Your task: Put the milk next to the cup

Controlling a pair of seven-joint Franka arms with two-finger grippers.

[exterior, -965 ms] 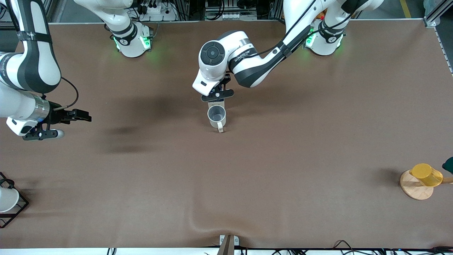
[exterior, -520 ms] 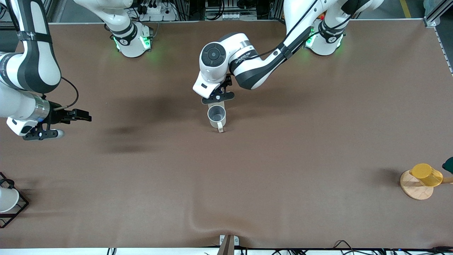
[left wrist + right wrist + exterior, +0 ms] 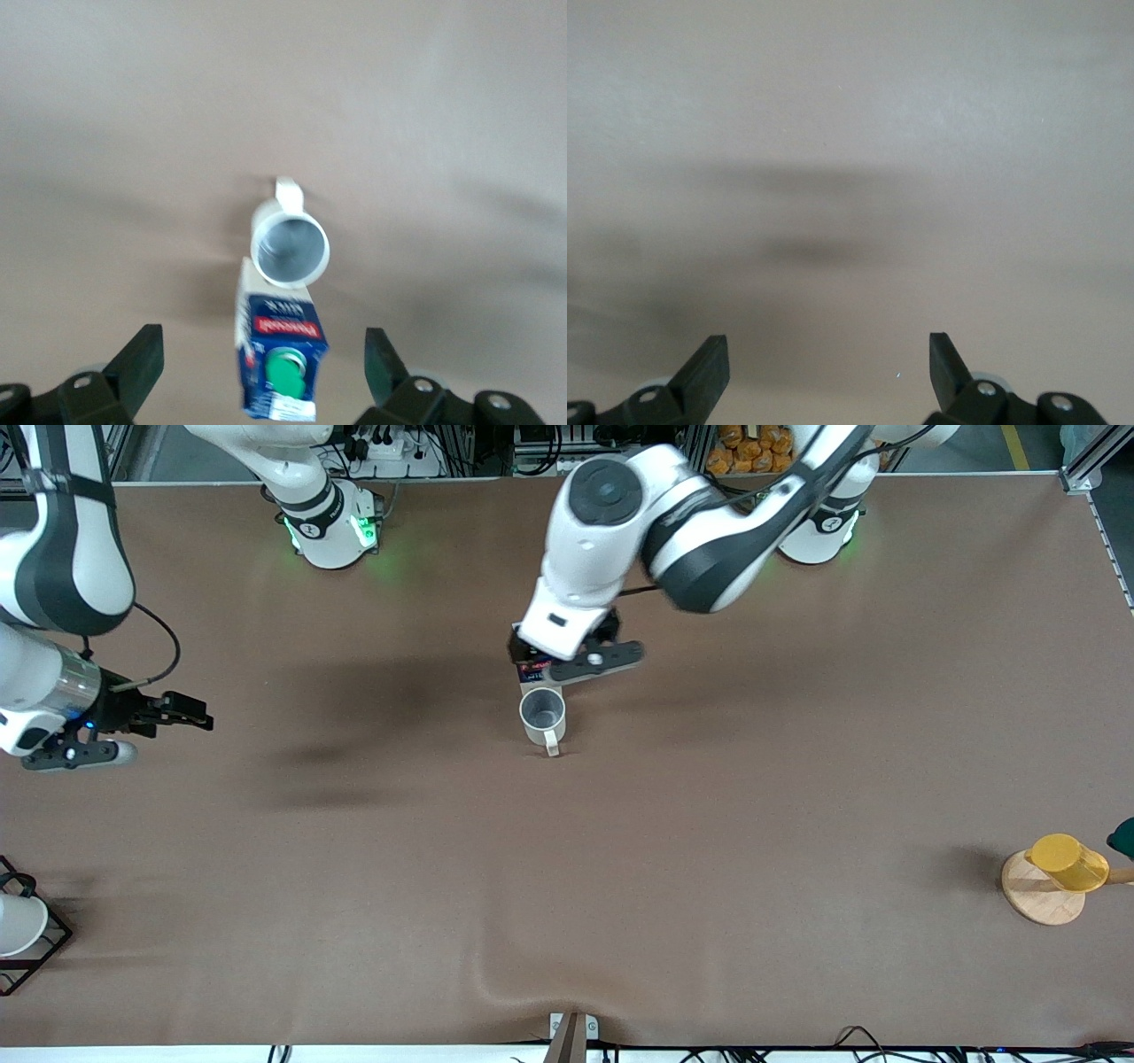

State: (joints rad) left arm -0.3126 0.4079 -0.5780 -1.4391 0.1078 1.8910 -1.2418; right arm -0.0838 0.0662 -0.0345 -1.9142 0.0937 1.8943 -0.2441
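1. The milk [image 3: 279, 359] stands upright on the brown worktop [image 3: 709, 824], just beside the cup [image 3: 542, 716] and farther from the front camera than it.
2. The left gripper [image 3: 264, 372] hangs over the milk, its fingers wide apart and clear of the carton.
3. The cup's handle points toward the front camera.
4. The right gripper [image 3: 182, 713] waits over the right arm's end of the worktop, fingers apart and holding nothing.
5. A yellow cup [image 3: 1067, 862] sits on a round wooden stand [image 3: 1041, 903] toward the left arm's end.
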